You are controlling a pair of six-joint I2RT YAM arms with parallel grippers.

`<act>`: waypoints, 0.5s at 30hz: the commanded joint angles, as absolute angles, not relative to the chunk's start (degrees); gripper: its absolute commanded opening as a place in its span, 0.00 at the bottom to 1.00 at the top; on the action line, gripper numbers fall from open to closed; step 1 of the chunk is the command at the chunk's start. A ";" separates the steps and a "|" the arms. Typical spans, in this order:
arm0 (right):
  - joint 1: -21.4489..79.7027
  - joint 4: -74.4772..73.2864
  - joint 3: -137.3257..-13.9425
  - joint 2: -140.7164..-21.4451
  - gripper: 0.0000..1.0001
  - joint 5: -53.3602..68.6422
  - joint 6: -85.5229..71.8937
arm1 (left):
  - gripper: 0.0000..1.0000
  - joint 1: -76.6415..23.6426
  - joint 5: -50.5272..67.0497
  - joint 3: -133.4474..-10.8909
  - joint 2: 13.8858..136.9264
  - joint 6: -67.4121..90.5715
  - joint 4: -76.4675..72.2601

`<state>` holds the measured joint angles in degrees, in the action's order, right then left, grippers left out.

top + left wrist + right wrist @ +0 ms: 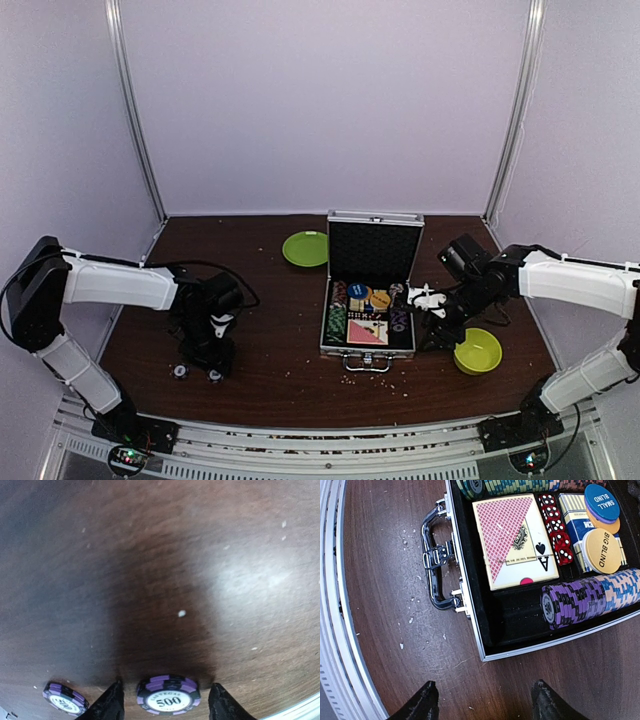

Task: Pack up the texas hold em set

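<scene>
The silver case (368, 345) lies open at the table's middle, lid upright. In the right wrist view its black-lined tray (510, 617) holds a red-backed card deck (512, 540), red dice (555, 530), a blue-striped deck (575, 522), blue (601, 502) and orange (601, 550) discs and rows of striped chips (587, 600). My left gripper (166, 707) is open, low over the table, a purple 500 chip (169, 695) between its fingertips. A second purple chip (65, 698) lies to its left. My right gripper (485, 705) is open and empty, just off the case's front right corner.
A flat green plate (305, 248) lies behind the case on the left. A yellow-green bowl (477, 350) stands right of the case, close to my right arm. White crumbs dot the brown table (270, 340). A metal rail (300, 440) runs along the near edge.
</scene>
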<state>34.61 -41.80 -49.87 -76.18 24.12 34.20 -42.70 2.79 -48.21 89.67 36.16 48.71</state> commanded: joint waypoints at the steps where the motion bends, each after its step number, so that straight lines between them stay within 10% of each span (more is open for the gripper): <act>1: 34.38 -42.34 -50.23 -76.33 0.64 24.79 34.43 | 0.59 -42.64 1.84 -46.92 87.86 38.14 50.66; 15: 34.45 -42.80 -50.62 -76.86 0.65 25.14 34.55 | 0.54 -42.74 3.24 -47.58 88.92 36.57 50.54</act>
